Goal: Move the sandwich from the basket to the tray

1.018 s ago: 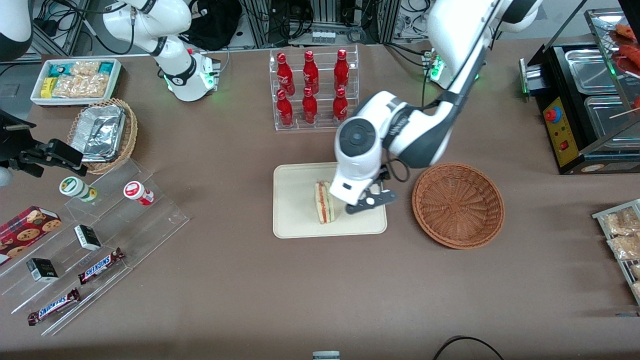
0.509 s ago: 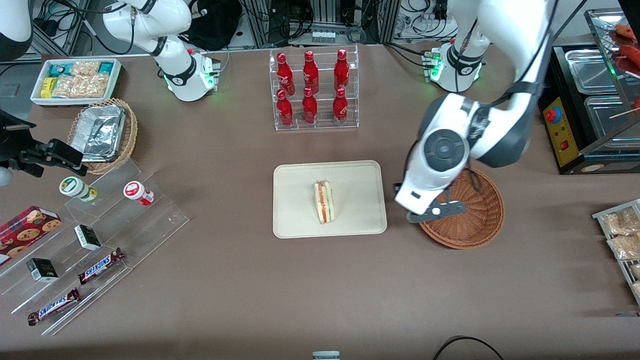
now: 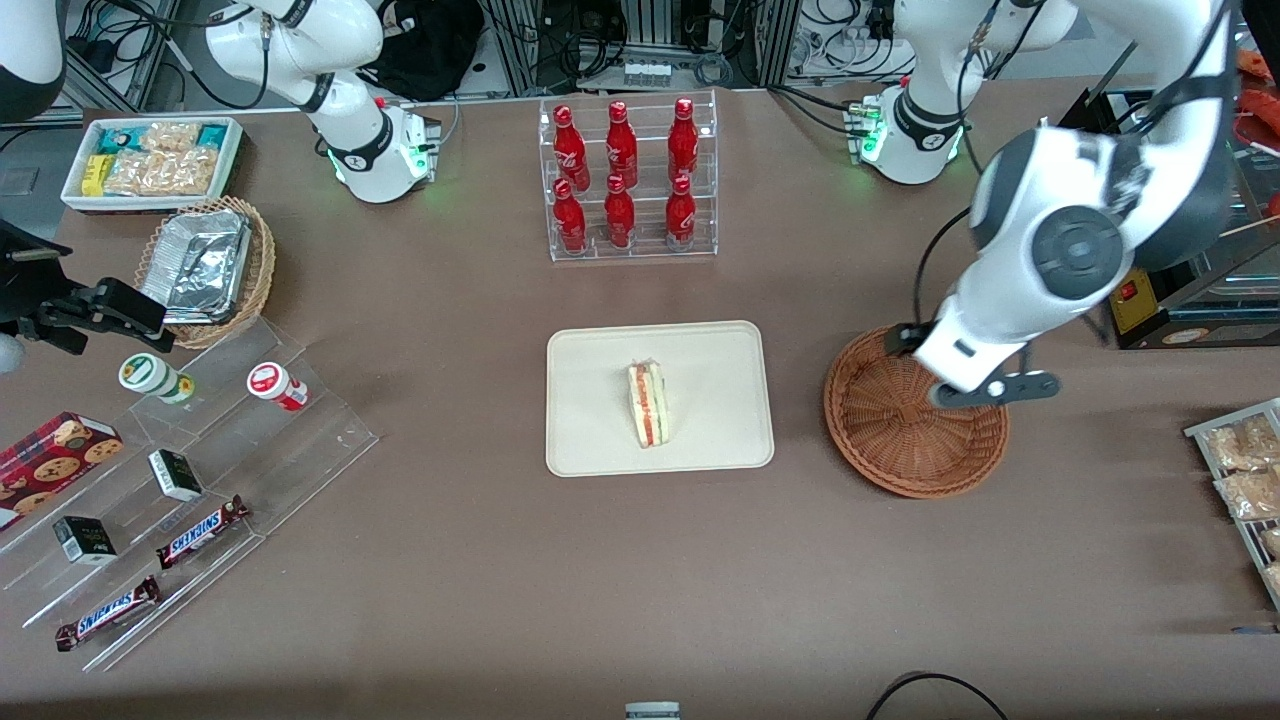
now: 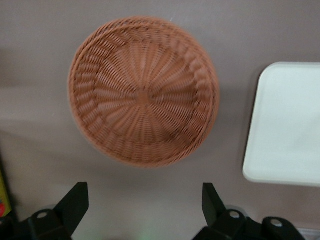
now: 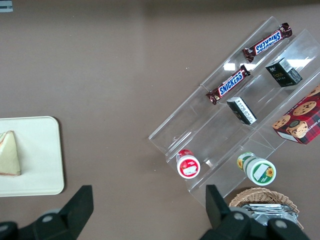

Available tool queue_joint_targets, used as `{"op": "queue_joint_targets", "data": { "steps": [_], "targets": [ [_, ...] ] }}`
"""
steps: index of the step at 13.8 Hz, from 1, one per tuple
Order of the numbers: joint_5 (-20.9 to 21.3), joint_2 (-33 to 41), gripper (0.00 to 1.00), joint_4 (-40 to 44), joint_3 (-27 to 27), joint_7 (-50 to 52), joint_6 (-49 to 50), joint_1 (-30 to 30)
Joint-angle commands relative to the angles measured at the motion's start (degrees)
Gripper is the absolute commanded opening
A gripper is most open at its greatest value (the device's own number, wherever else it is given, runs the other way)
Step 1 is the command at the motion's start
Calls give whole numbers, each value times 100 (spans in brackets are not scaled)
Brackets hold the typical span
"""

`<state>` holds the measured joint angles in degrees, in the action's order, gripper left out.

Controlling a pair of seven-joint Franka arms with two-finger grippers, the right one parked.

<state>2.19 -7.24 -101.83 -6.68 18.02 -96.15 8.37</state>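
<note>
Your jaws stand wide apart and grip nothing: in the left wrist view both black fingers (image 4: pixel 75 202) show with a broad gap of bare table between them. You have the gripper (image 3: pixel 985 392) hanging above the basket (image 3: pixel 900 440), over the part of its rim that lies toward the working arm's end of the table, and clear of the wicker. From the wrist camera you look straight down into the basket (image 4: pixel 144 91), and its round woven bowl holds nothing.

You can see the sandwich (image 3: pixel 648 404) lying on the tray (image 3: pixel 590 440), about in the middle of it, with its red and green filling stripe facing up. The tray sits beside the basket, toward the parked arm's end, with a strip of brown table (image 3: pixel 640 560) between the two. Two rounded corners of the tray (image 4: pixel 287 125) also show in the wrist view, near the basket but not touching it. The right wrist view shows you the sandwich (image 5: pixel 10 154) as a pale wedge on the tray (image 5: pixel 42 165).

Farther from the front camera than the tray stands a clear rack of red bottles (image 3: pixel 625 175).
</note>
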Motion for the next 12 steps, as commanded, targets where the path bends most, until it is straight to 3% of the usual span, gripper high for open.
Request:
{"op": "queue_joint_targets", "data": {
  "steps": [1, 7, 12],
  "targets": [
    [-166, 564, 100, -197, -80, -798, 481, -397],
    [-114, 917, 100, 364, -18, -1582, 1448, -811],
    [-140, 961, 100, 664, 448, -1785, 1643, -811]
  ]
}}
